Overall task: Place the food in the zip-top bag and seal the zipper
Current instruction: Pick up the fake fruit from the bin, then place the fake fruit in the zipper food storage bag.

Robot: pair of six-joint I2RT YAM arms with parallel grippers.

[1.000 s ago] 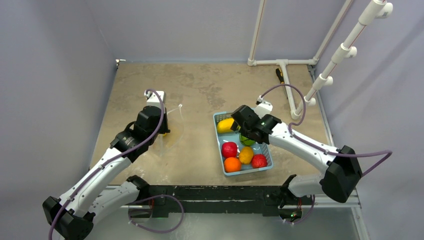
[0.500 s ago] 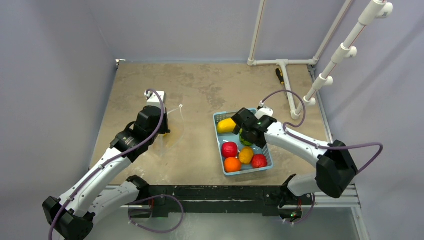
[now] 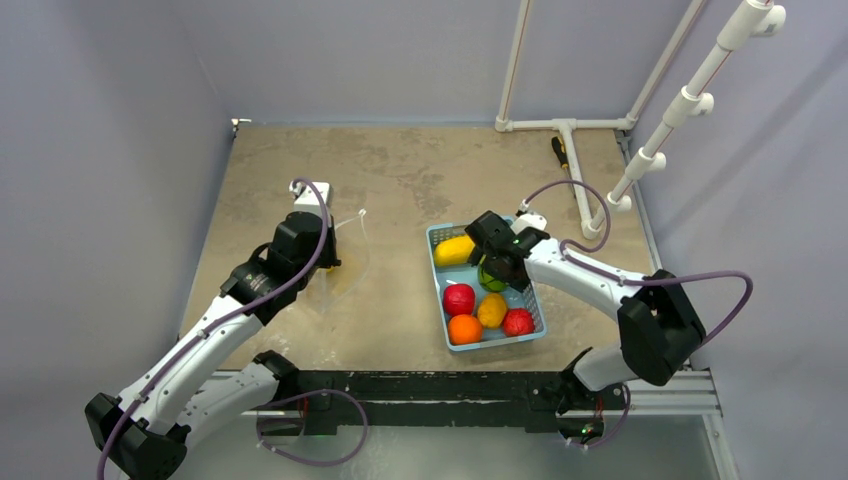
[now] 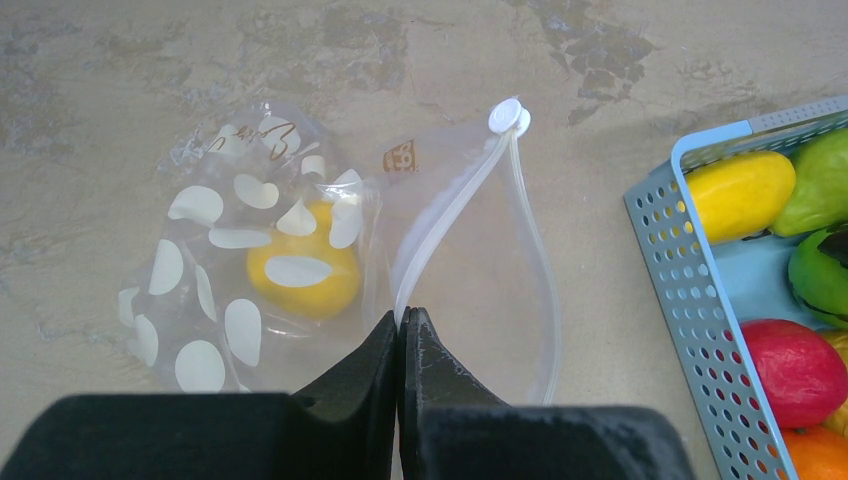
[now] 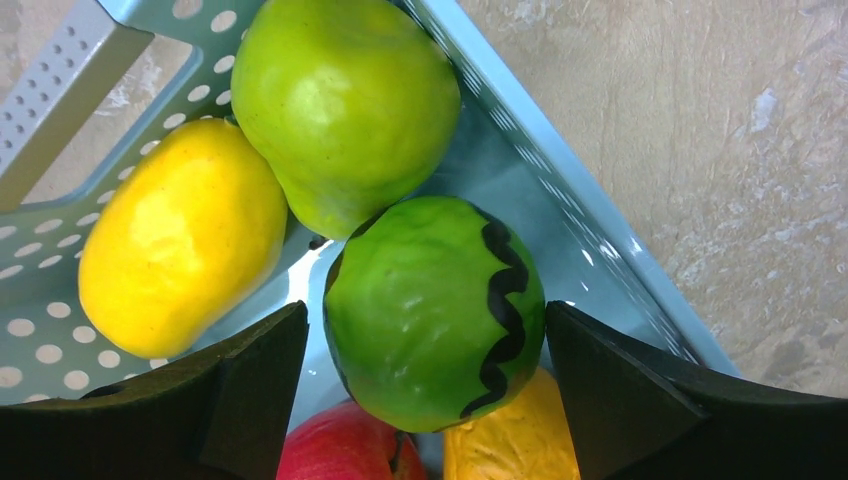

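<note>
Over the light-blue perforated plastic basket [image 5: 560, 150], right gripper [image 5: 427, 335] is spread wide, one black finger on each side of a round glossy green toy fruit with a black wavy stripe [image 5: 420, 290]. Contact of the pads cannot be told. Striped fruit sits against a green pear-shaped toy fruit [image 5: 340, 100]; an oblong yellow toy fruit [image 5: 180, 240] lies just beside one finger.

Left gripper [image 4: 402, 325] is pressed together, pinching the thin whitish plastic zipper strip [image 4: 455, 195] of the crinkly transparent white-dotted zip-top bag [image 4: 215, 290]. Bag lies on the mottled tan tabletop [image 4: 120, 60], near the basket but apart from it. Mouth stands open as a narrow loop, white slider [image 4: 508, 117] at its far end. One round yellow toy fruit [image 4: 300, 275] already inside.

Risks, as judged:
- Striped fruit is round and slick; an off-centre squeeze could squirt it out.
- Crowding: a finger may catch the oblong yellow fruit and jam or drag it.
- Lifting may tip neighbours or shift the basket.
- Pinch on the zipper is thin; a slip would collapse the mouth.
- Narrow mouth: fruit may snag the strip and roll off.
</note>
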